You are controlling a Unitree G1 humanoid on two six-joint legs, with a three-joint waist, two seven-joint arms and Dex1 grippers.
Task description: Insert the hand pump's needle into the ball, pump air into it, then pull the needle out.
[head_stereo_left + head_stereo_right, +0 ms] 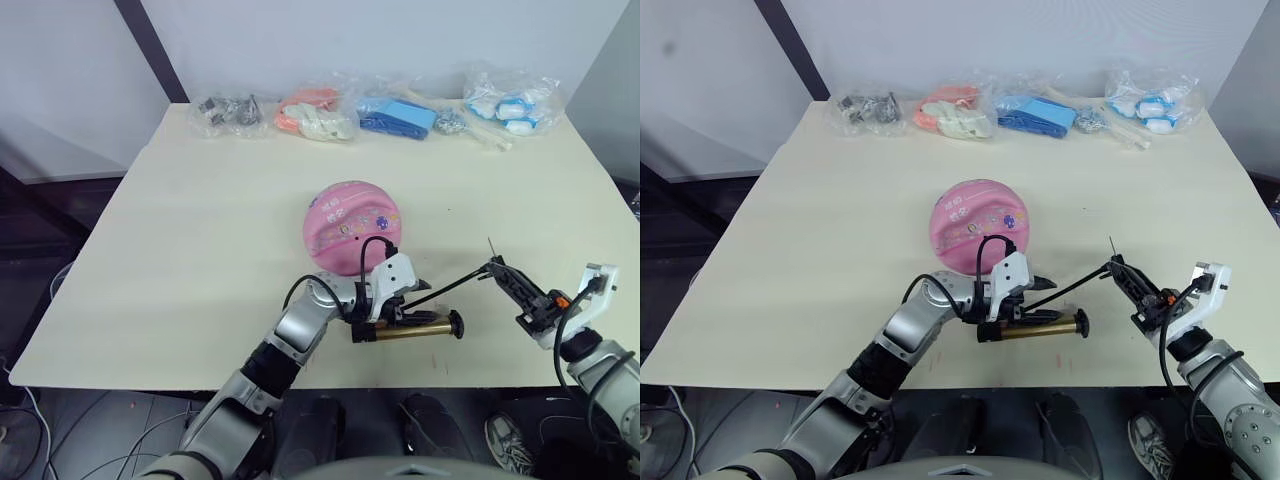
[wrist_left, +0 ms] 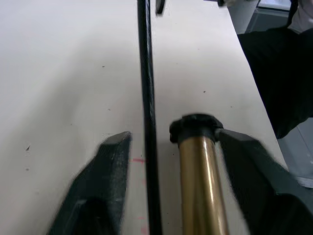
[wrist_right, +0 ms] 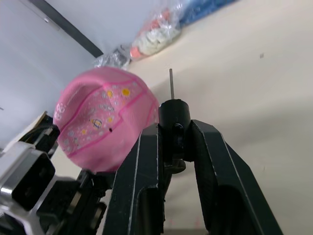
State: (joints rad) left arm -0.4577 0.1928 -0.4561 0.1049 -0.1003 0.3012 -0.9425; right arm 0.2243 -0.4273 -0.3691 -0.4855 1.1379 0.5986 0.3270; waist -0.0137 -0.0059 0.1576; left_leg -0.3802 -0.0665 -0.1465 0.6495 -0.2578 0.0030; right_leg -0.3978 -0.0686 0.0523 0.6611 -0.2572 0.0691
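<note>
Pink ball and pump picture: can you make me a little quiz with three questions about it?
1. True or false: the needle is already stuck in the ball.
2. Which gripper holds the needle's black fitting: A) left gripper, B) right gripper, C) neither?
3. Fill in: the gold hand pump is between the fingers of the ____ gripper.

Key
1. False. The needle points up in the air, apart from the ball.
2. B. Its fingers are shut on the fitting, while the left gripper's fingers sit open around the pump.
3. left.
</note>
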